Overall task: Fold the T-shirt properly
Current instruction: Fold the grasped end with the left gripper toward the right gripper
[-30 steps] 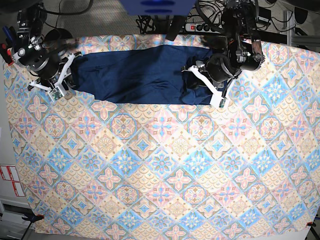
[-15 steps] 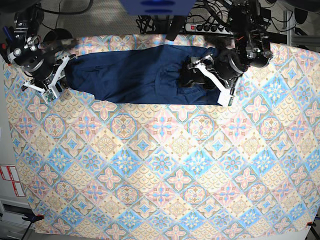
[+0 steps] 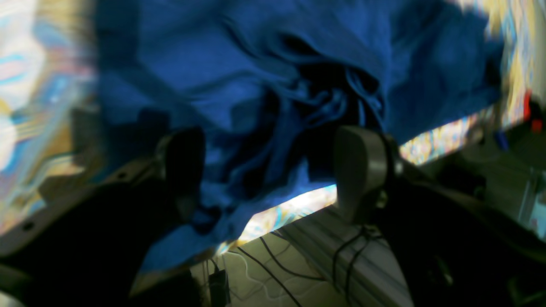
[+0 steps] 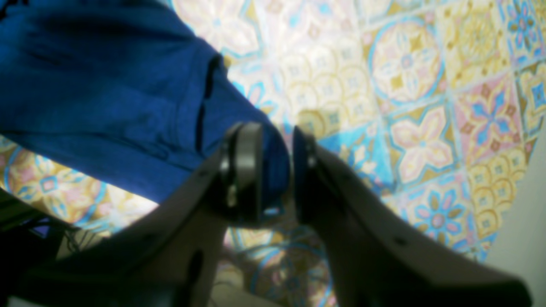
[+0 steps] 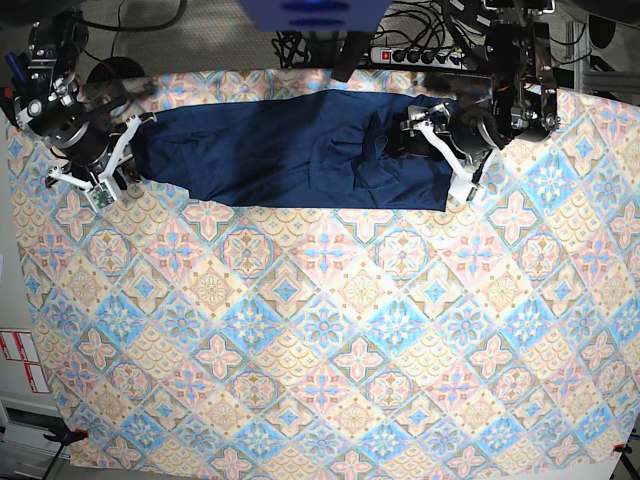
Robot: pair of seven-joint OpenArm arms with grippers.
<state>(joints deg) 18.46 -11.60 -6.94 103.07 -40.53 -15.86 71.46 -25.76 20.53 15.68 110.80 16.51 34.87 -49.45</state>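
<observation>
From the base view, at upper left I've got the right gripper sitting at the shirt's left end. On its wrist camera the jaws are slightly apart with nothing pinched, the end of the blue cloth showing behind the two pads.

Moving right, the shirt lies stretched out as a long dark band across the top of the patterned tablecloth, which covers the desk. Its lower edge runs fairly straight; there is a rumple of folds right of centre.

Further right, upper right of the frame, the left gripper is over the shirt's right end. Its wrist view is blurred, but the jaws stand wide apart, one dark finger at lower left, one grey pad at right, with bunched blue fabric behind the gap and nothing gripped. Beyond the cloth's edge I see cables.
</observation>
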